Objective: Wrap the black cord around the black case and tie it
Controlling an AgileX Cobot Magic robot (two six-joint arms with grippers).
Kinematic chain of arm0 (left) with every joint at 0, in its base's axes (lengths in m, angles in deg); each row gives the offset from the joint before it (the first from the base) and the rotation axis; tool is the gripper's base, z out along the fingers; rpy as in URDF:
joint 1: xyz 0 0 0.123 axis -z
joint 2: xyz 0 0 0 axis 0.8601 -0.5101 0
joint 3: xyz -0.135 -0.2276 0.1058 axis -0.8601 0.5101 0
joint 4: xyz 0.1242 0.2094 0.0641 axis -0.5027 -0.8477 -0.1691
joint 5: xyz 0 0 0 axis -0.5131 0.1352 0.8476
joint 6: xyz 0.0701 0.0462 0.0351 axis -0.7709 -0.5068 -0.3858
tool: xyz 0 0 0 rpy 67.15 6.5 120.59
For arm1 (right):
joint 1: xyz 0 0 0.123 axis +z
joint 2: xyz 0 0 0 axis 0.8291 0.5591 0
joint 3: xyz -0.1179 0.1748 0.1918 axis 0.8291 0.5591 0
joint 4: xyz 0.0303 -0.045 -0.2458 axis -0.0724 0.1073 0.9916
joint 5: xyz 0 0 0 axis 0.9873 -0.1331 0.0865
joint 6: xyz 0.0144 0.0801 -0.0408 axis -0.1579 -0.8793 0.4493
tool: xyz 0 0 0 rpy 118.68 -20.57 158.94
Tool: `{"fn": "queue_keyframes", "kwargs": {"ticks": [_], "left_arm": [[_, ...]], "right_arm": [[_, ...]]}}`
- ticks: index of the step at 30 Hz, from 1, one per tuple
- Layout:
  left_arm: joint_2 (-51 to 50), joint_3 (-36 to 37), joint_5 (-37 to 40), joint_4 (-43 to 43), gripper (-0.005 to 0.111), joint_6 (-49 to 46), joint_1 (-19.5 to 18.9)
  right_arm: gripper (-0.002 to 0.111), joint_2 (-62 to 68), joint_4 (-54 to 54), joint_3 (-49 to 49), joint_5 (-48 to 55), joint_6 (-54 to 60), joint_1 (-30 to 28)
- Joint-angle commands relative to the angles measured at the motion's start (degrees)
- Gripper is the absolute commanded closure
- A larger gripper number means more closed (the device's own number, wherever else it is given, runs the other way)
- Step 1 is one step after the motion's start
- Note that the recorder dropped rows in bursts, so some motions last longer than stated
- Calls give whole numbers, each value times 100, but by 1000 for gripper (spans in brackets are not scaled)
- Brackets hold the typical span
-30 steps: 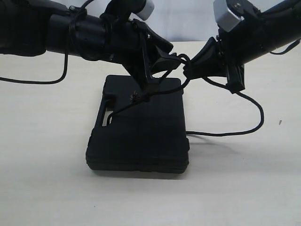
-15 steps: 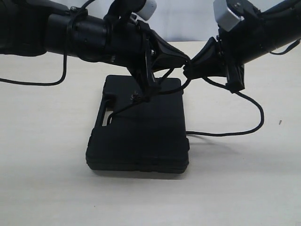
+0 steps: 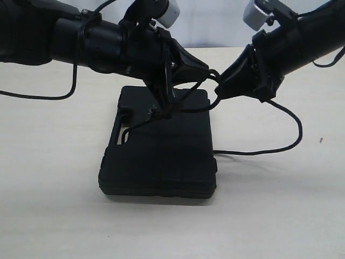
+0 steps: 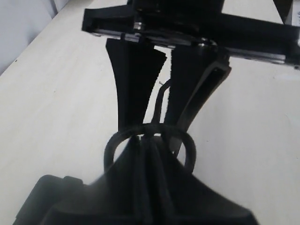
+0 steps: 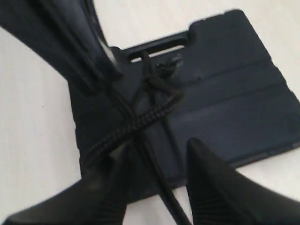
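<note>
The black case (image 3: pixel 161 162) lies flat on the table, handle slot at its left. The black cord (image 3: pixel 294 121) crosses the lid, with a knotted bunch (image 5: pixel 161 75) near the slot. From there it rises to both grippers, then curves out to the right and back to the case's side. My left gripper (image 3: pixel 207 69) hangs over the case's far edge, shut on the cord, and a loop (image 4: pixel 112 140) arches around its tip (image 4: pixel 151 138). My right gripper (image 3: pixel 220 86) meets it tip to tip. Its fingers (image 5: pixel 211 178) stand open, with the cord (image 5: pixel 145 119) running between them.
Pale table surface (image 3: pixel 54 216) surrounds the case on all sides. A glossy robot cable (image 3: pixel 38 94) hangs from the left arm over the table's left part. A light wall stands behind the table.
The left gripper's jaws have come together on the cord beside the right gripper. The right arm has tilted upward a little, its tip staying near the same spot.
</note>
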Motion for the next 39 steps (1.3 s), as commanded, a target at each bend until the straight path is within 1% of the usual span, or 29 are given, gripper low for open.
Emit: {"fn": "queue_keyframes", "kwargs": {"ticks": [1,6,11,14,16,19,21,27,31,35,39], "left_arm": [[73,3,-98,-42,107,102,14],[196,3,-120,-51,107,123,14],[386,3,-120,-65,107,168,14],[582,3,-304,-116,107,232,14],[728,3,-406,-178,107,354,14],[927,3,-335,-178,107,354,14],[1017,3,-335,-178,107,361,14],[1069,3,-354,-139,107,375,14],[1069,3,-354,166,107,365,14],[1069,3,-310,214,107,353,14],[1069,3,-216,483,107,245,14]], "right_arm": [[53,-60,732,15,-314,-921,9],[45,-316,1109,15,-314,-1138,9],[45,-740,1592,15,-344,-1561,9],[45,-907,1985,15,-341,-1976,9],[46,-994,2036,15,-341,-2171,9],[46,-1130,1635,15,-388,-2142,9],[46,-1248,1086,15,-424,-1881,9],[46,-1604,-428,15,-199,-382,9],[46,-1564,-770,84,-5,99,9],[46,-1399,-1069,260,-192,583,9],[46,-1164,-1591,300,-290,966,9]]}}
